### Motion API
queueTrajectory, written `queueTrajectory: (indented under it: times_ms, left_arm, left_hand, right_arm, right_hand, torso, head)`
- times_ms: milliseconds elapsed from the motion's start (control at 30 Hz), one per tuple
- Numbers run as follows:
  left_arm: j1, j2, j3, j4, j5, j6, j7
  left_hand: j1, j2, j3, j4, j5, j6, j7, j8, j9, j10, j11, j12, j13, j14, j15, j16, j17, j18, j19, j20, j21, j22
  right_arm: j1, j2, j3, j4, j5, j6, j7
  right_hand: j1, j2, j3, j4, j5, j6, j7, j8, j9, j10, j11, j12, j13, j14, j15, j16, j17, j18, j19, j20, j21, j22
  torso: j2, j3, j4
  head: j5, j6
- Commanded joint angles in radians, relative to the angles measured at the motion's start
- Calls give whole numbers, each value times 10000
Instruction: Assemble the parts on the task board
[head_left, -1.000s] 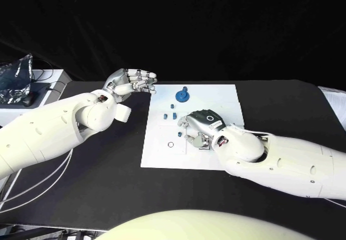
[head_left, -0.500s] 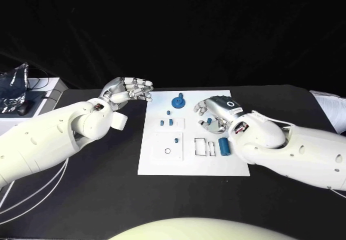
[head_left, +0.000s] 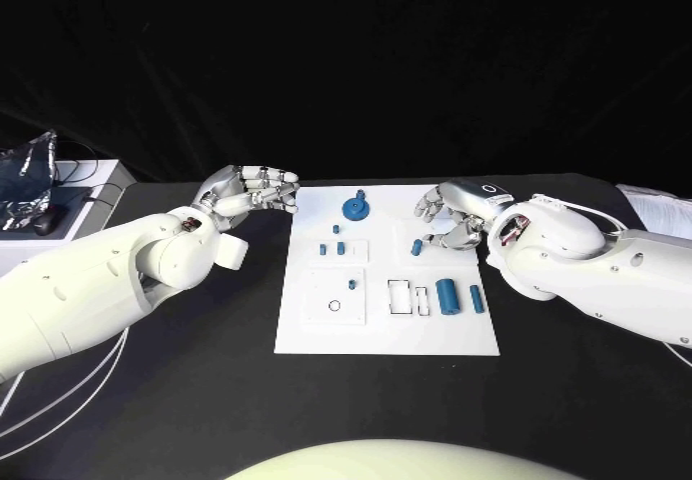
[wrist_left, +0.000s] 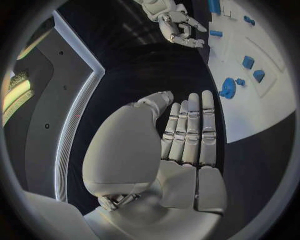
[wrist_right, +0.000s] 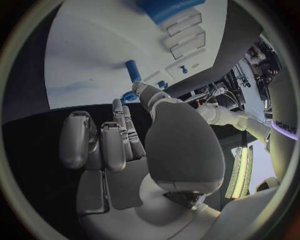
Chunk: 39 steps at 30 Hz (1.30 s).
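The white task board (head_left: 389, 330) lies mid-table. On it I see a blue round part (head_left: 356, 208) at the far edge, several small blue parts in the middle such as one (head_left: 417, 247), and two blue cylinders (head_left: 449, 296) lying side by side at the right. My right hand (head_left: 454, 215) hovers over the board's far right corner with its fingers loosely bent and nothing in them; the nearest small part (wrist_right: 132, 70) lies just past its fingertips. My left hand (head_left: 253, 190) hangs left of the board with its fingers (wrist_left: 190, 125) stretched out and empty.
A crinkled foil bag (head_left: 29, 165) sits on a white box at the far left. White paper (head_left: 663, 205) lies at the table's right edge. Bare black table (head_left: 173, 400) surrounds the board (wrist_left: 262, 100).
My right hand has drawn back from the board's middle to its far right corner, uncovering the two blue cylinders. The left hand has stayed where it was. The camera shifted.
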Motion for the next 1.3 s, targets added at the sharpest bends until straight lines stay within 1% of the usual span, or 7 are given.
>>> queueTrajectory:
  times_ms: [33,300,500,667,900,1133,1300]
  left_arm:
    - [-14,-7,8,36,-14,154,85]
    - [-27,-47,8,53,-14,147,78]
    - [-29,-55,8,51,-14,149,77]
    - [-30,-53,8,40,-14,152,73]
    - [-31,-50,8,31,-14,159,65]
    - [-32,-54,8,30,-14,176,42]
    - [-32,-54,8,25,-14,189,23]
  left_hand:
    - [2,44,-22,-51,44,-16,42,-65,-13,-2,11,-22,11,39,32,-42,16,-28,-77,11,29,12]
    - [2,40,-25,-54,44,-22,46,-69,-15,-2,12,-23,11,40,32,-45,18,-28,-79,11,29,13]
    - [2,40,-26,-57,45,-26,50,-73,-17,-2,15,-26,12,40,33,-52,23,-27,-81,12,29,14]
    - [2,40,-26,-57,45,-26,50,-73,-17,-2,15,-26,12,40,33,-52,23,-27,-81,12,29,14]
    - [2,40,-26,-57,45,-26,50,-73,-17,-2,15,-26,12,40,33,-52,23,-27,-81,12,29,14]
    - [-1,57,-26,-58,46,-16,55,-70,-18,3,18,-30,13,44,36,-70,37,-27,-85,16,31,20]
    - [-5,62,-27,-58,46,-10,56,-68,-18,5,19,-32,14,45,38,-77,42,-27,-87,18,32,21]
  right_arm:
    - [14,29,4,-73,106,1440,505]
    - [21,194,-23,-222,-82,1901,487]
    - [13,338,-45,-280,-234,1644,415]
    - [-1,445,-58,-341,-262,1355,367]
    - [-35,571,-78,-404,-265,1195,362]
    - [-55,610,-101,-437,-419,1315,285]
    - [-62,612,-109,-431,-679,1303,133]
  right_hand:
    - [181,53,-310,102,-59,24,-77,-53,-23,-89,29,-34,-11,368,14,37,-24,-34,153,-13,-61,440]
    - [379,166,-461,154,-42,50,-104,-78,-45,-80,29,7,-8,361,19,30,-59,-27,150,-6,-99,426]
    - [535,303,-339,267,40,285,-46,-18,-45,84,5,98,-3,361,-1,38,-72,-31,166,-14,-76,448]
    - [529,422,141,567,129,633,130,52,-55,353,-19,118,-21,371,-33,70,-62,-46,201,-43,-12,498]
    - [576,355,676,712,99,917,89,117,-45,662,-64,94,-30,369,-69,83,-90,-55,225,-73,40,544]
    - [721,402,1178,632,-33,1418,-45,391,88,1228,-218,162,43,385,-182,132,-41,-85,272,-171,215,665]
    - [1004,539,1697,276,-369,1631,-86,570,207,1568,-309,106,114,391,-265,157,-23,-124,317,-277,409,801]
  torso:
    - [13,-8,-8]
    - [27,-13,-13]
    - [18,-17,0]
    - [19,-17,-10]
    - [11,-12,-8]
    - [12,-9,-13]
    - [5,-5,-16]
  head:
    - [-24,-4]
    - [-30,-35]
    - [-23,-69]
    - [-18,-76]
    - [-3,-102]
    - [13,-140]
    - [10,-162]
